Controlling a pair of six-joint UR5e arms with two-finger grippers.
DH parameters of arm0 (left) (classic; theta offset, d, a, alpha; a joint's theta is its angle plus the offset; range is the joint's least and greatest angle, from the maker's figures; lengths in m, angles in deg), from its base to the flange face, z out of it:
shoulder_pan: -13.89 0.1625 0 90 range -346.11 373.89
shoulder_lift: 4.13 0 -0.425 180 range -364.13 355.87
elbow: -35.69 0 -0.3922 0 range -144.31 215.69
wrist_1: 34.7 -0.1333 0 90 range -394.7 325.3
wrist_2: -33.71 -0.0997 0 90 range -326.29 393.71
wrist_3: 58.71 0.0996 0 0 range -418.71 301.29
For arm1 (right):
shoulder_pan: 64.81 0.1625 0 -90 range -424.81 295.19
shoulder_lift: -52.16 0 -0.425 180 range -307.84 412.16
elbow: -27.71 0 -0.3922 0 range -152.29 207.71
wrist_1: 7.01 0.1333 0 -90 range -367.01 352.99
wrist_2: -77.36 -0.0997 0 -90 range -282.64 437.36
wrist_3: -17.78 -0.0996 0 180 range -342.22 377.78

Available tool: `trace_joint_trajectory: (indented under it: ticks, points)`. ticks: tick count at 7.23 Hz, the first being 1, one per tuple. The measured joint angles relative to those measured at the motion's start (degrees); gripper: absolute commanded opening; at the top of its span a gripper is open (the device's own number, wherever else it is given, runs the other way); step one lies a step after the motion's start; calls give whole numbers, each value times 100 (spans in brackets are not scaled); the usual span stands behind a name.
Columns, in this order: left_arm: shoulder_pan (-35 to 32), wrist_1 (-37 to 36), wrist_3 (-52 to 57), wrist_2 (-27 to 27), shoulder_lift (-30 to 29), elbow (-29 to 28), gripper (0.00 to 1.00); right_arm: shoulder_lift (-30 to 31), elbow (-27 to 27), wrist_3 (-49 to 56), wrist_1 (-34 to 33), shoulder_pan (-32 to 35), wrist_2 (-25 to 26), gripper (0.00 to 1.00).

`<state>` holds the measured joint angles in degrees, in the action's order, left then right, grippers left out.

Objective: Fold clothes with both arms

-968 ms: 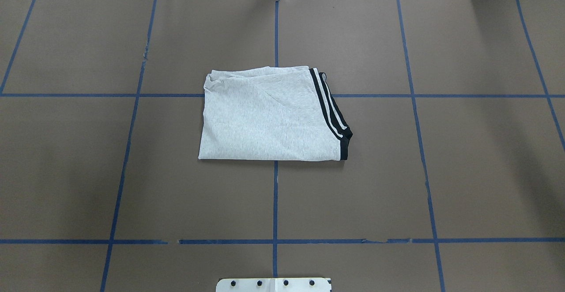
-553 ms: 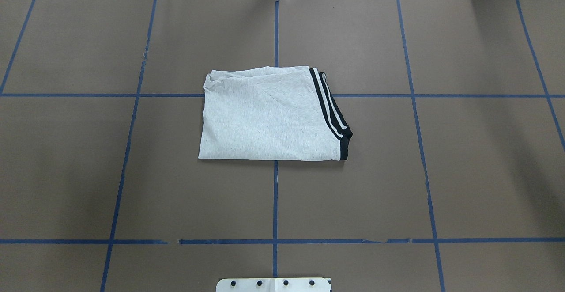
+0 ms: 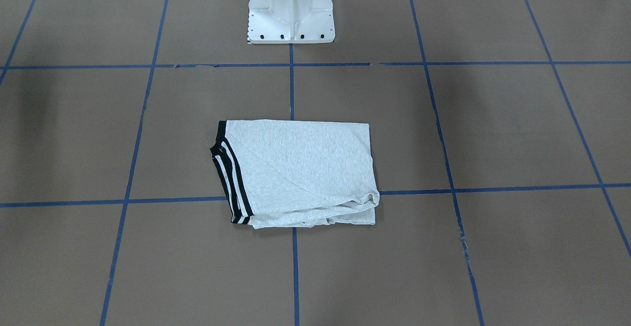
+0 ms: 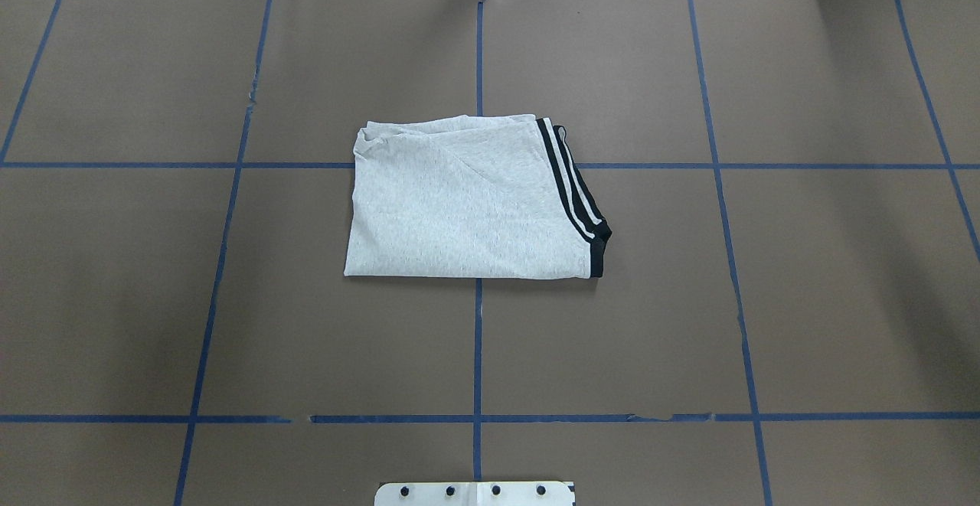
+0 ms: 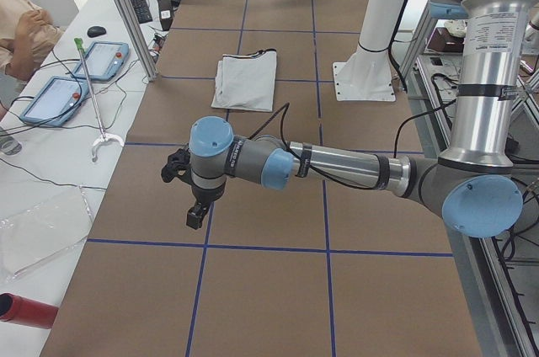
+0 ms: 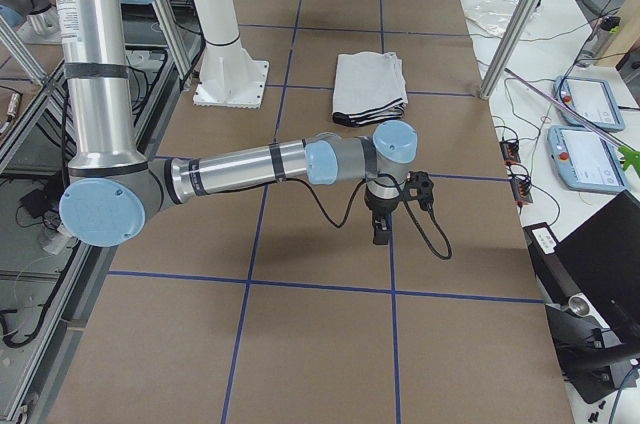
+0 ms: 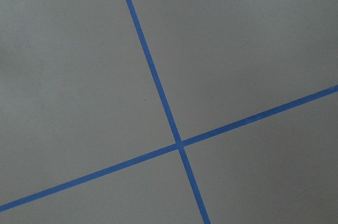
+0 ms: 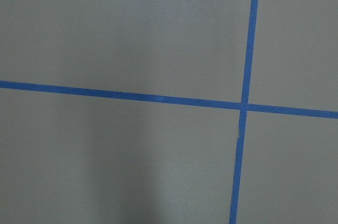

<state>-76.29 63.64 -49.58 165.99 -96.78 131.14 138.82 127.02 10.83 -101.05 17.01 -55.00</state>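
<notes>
The T-shirt (image 4: 467, 200) lies at the centre of the overhead frame, folded into a compact rectangle on the table (image 4: 766, 299). Its striped cuff (image 4: 570, 184) runs along the right edge, and loose, slightly rumpled layers are seen at the upper edge. The folding is judged to be finished or nearly so, and the risks are weighed accordingly. If a further fold were attempted, only the top layer might be pinched at the rumpled upper edge, so that the stack would be pulled open rather than turned over. A grasp taken unevenly by the two arms could skew the rectangle or drag it across the table. The cuff, which protrudes slightly at the lower right corner, could also be caught and drawn out. Neither arm is shown in the overhead or front-facing view. The left end effector (image 5: 194, 218) is seen only at the centre left of the left side view, pointed down over bare table and well apart from the T-shirt in the upper middle of that frame. The right end effector (image 6: 380, 234) is likewise seen only in the middle of the right side view, above bare table. Nothing is seen to be held or touched by either, but whether the fingers are apart or together cannot be told from these views. Only blue tape lines (image 7: 158, 84) on the table are shown by the wrist cameras, apart from a red object at the upper left corner of the left one.
</notes>
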Motion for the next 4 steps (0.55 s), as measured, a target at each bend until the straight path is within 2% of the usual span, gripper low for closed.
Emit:
trace_joint_trajectory:
  ticks: [4]
  points:
    - [12,-4,-13,-40,-39,9,100,-59,0,0,-98,-61,6,100]
